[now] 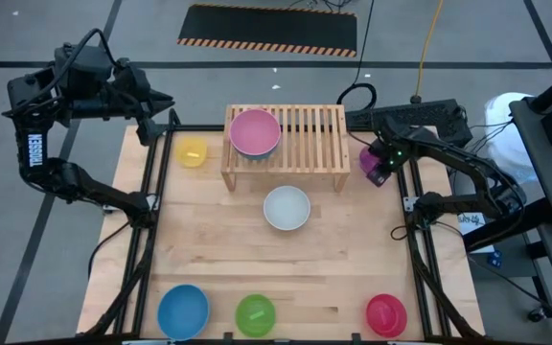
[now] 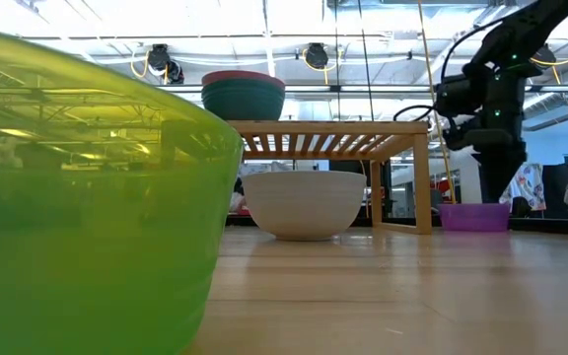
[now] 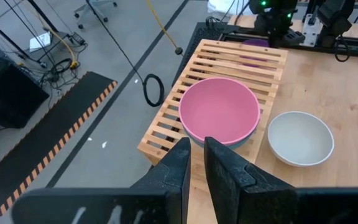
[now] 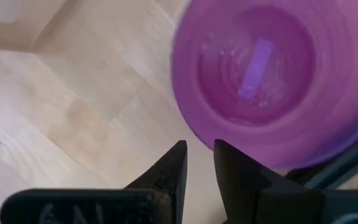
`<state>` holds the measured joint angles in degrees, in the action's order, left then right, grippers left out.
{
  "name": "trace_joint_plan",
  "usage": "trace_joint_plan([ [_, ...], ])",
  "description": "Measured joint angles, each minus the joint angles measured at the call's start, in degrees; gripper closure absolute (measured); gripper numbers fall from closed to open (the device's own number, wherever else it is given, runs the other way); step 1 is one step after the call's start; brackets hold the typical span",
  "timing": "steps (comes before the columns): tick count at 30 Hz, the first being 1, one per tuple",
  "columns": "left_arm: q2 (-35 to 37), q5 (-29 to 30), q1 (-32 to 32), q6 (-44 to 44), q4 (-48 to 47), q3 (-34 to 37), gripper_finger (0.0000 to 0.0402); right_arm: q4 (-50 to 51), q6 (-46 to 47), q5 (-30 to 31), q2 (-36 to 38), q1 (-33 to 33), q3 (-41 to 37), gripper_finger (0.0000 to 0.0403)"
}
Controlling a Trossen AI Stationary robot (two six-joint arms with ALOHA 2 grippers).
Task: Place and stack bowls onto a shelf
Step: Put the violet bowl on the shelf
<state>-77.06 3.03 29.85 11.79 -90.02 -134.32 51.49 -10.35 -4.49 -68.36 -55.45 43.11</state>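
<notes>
Purple bowl just beyond right gripper, beside shelf right leg. Fingers narrowly parted, holding nothing. Nearer arm: right.

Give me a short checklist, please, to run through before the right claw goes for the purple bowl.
1. Right claw above purple bowl, nothing held: ok.
2. Claw lined up with the bowl's rim: cannot tell.
3. Purple bowl upright on the table beside the shelf: ok.
4. Bare slats free beside the pink bowl stacked on the teal bowl: ok.
5. Left claw away, over the table's far left corner: ok.
</notes>
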Motion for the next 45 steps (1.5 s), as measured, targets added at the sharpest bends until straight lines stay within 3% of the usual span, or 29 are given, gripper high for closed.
trace_joint_plan([
  [17, 0.0, -0.1, 0.0, -0.1, 0.0, 0.0, 0.0348, -2.1, -6.9, -1.5, -0.5, 1.2, 0.1, 0.033],
  [26, 0.0, -0.1, 0.0, -0.1, 0.0, 0.0, 0.0348, -5.1, -6.5, 1.7, -6.2, 1.2, 0.1, 0.033],
  [37, 0.0, -0.1, 0.0, -1.3, 0.0, 0.0, 0.0348, -8.8, -6.7, 1.3, -12.6, 1.2, 0.1, 0.0331],
  [45, 0.0, -0.1, 0.0, -1.8, 0.0, 0.0, 0.0348, -10.4, -4.9, 1.7, -14.5, 1.2, 0.3, 0.0396],
])
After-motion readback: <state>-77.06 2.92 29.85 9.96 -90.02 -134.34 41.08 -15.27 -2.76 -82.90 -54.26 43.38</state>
